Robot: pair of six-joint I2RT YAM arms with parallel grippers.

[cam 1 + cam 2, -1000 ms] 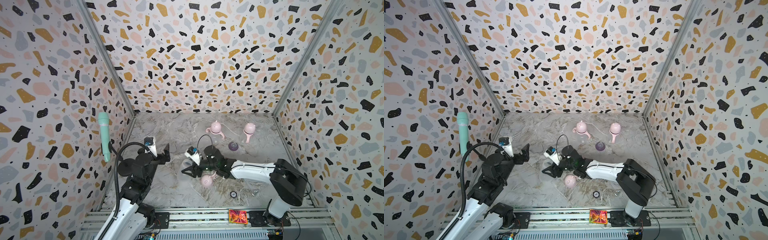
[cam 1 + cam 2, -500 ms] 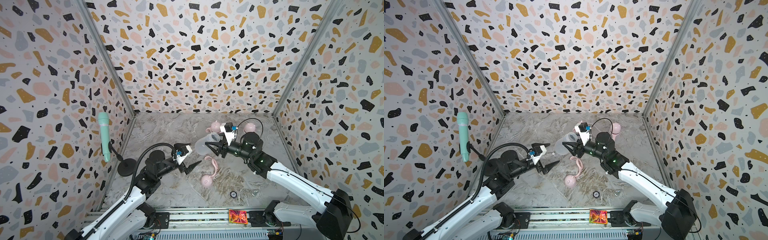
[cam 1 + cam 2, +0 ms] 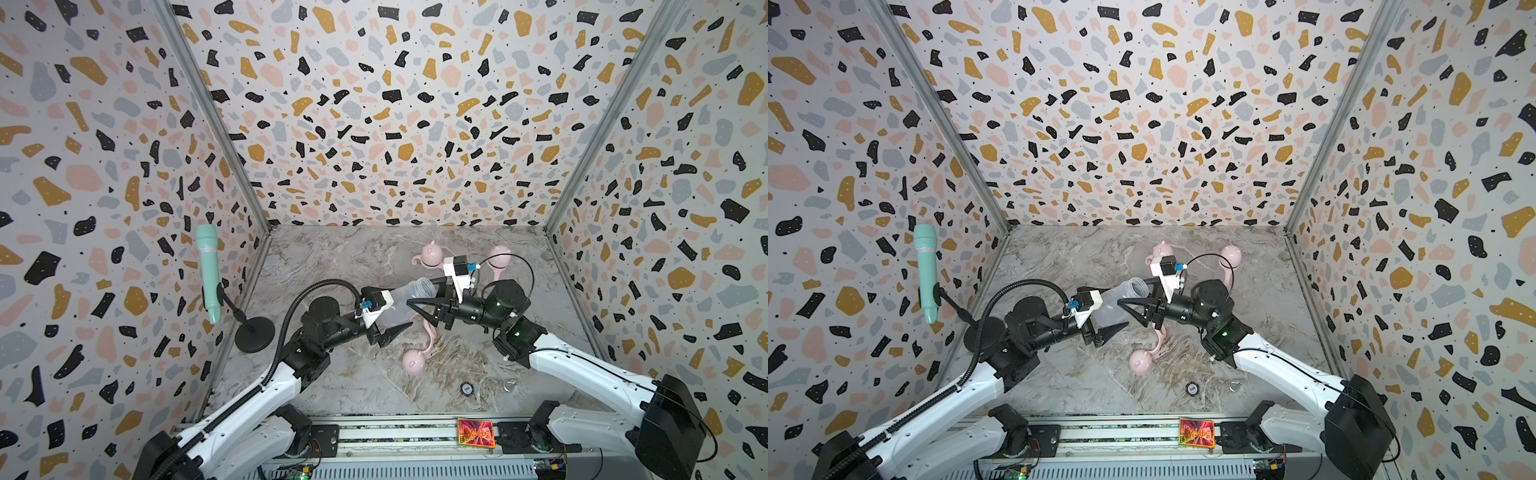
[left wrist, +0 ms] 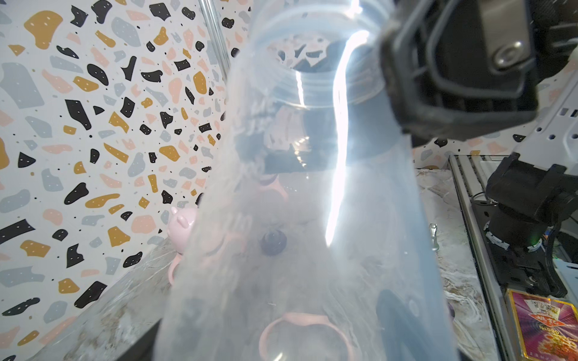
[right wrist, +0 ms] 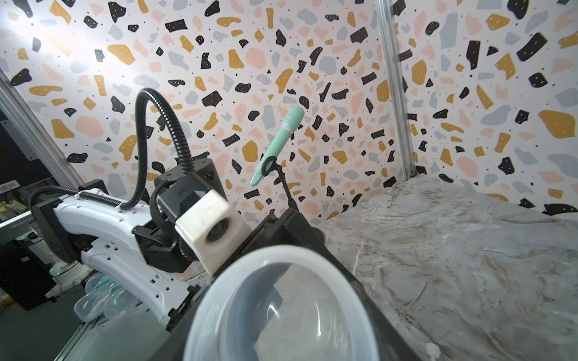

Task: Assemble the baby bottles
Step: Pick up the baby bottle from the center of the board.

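The marble table (image 3: pixel 332 266) carries a left back cap (image 3: pixel 430 253) and right back cap (image 3: pixel 498 255), a front cap (image 3: pixel 412 362) beside a handle ring (image 3: pixel 430 334), a dark disc (image 3: pixel 467 388), a metal clip (image 3: pixel 509 385) and a stand base (image 3: pixel 254 334).

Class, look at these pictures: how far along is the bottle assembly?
Done: nothing clearly complete; two pink caps at the back show no bottles. In hand: the right gripper holds a bare clear bottle by its neck, the left gripper straddling its base, grip unclear. Left: top this bottle, perhaps with the loose pink cap below, then the rest.
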